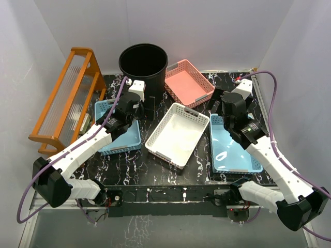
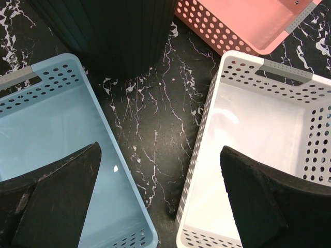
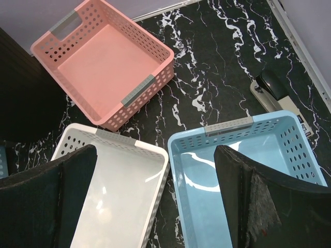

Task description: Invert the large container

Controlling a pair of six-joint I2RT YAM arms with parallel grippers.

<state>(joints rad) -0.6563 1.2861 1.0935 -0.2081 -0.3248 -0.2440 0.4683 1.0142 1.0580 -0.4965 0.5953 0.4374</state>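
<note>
Standing upright, mouth up, at the far edge of the bench (image 1: 129, 168), the large container (image 1: 143, 63) was not yet flipped. Left hand (image 2: 160, 155) hovered near its base, spread wide and empty. Right hand (image 3: 155, 155) was equally open, well apart. Whole task left.

Fingers (image 2: 57, 196) spread apart over blue basket (image 2: 57, 119) and white basket (image 2: 258, 124); large container (image 2: 114, 31) beyond.

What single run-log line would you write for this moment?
stage: pre-grasp | large container: upright, untouched | left end effector: open, empty | right end effector: open, empty
</note>
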